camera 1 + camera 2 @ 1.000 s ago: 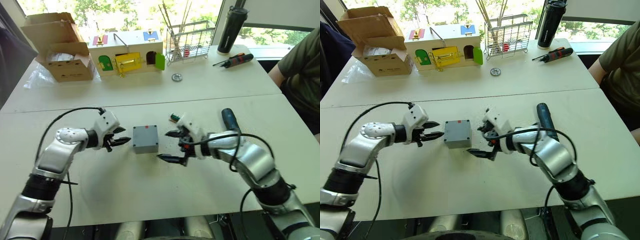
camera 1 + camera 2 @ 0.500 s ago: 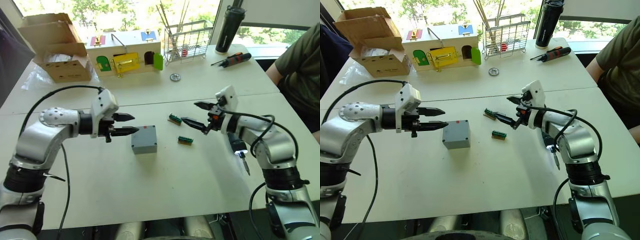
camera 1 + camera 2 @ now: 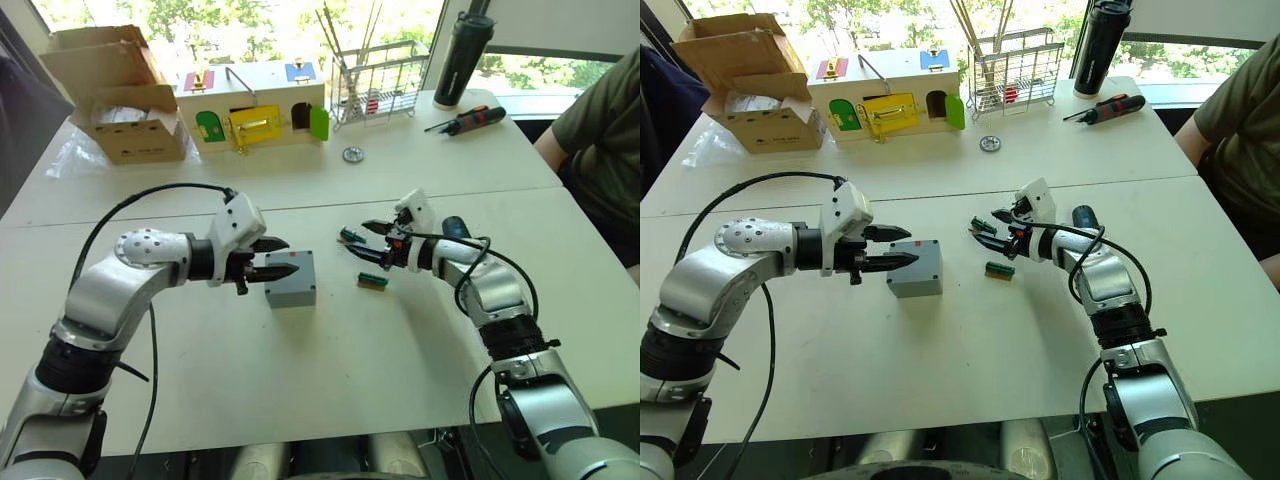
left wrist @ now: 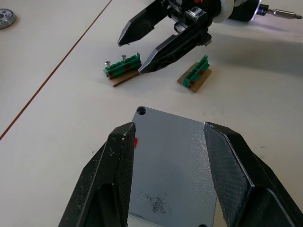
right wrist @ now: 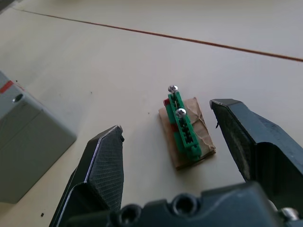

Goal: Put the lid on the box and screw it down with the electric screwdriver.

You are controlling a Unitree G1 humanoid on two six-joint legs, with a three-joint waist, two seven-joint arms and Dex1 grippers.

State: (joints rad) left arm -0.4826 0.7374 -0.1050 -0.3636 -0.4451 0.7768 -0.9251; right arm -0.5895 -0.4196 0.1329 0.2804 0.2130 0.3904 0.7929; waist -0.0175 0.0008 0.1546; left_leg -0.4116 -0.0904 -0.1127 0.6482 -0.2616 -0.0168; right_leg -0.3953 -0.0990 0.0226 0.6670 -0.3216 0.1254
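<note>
1. Cardboard box (image 3: 115,95) stands at the far left of the counter (image 3: 300,390), flaps open; its contents cannot be made out.
2. Pale wooden box (image 3: 255,105) with coloured doors sits beside it, and next along a wire rack (image 3: 375,90) holds thin rods.
3. Left end effector (image 3: 285,258) hovers with fingers spread over the box (image 3: 291,279); the left wrist view shows the lid (image 4: 173,161) lying on top, a corner hole visible.
4. Two small green terminal blocks lie right of the box: one (image 3: 350,237) farther, one (image 3: 373,281) nearer.
5. Right end effector (image 3: 368,240) is open, its fingers either side of the farther block, not touching it.
6. Electric screwdriver (image 3: 455,228) lies on the counter behind the right forearm.
7. Black bottle (image 3: 463,60) and a red-and-black hand screwdriver (image 3: 468,120) sit at the far right.
</note>
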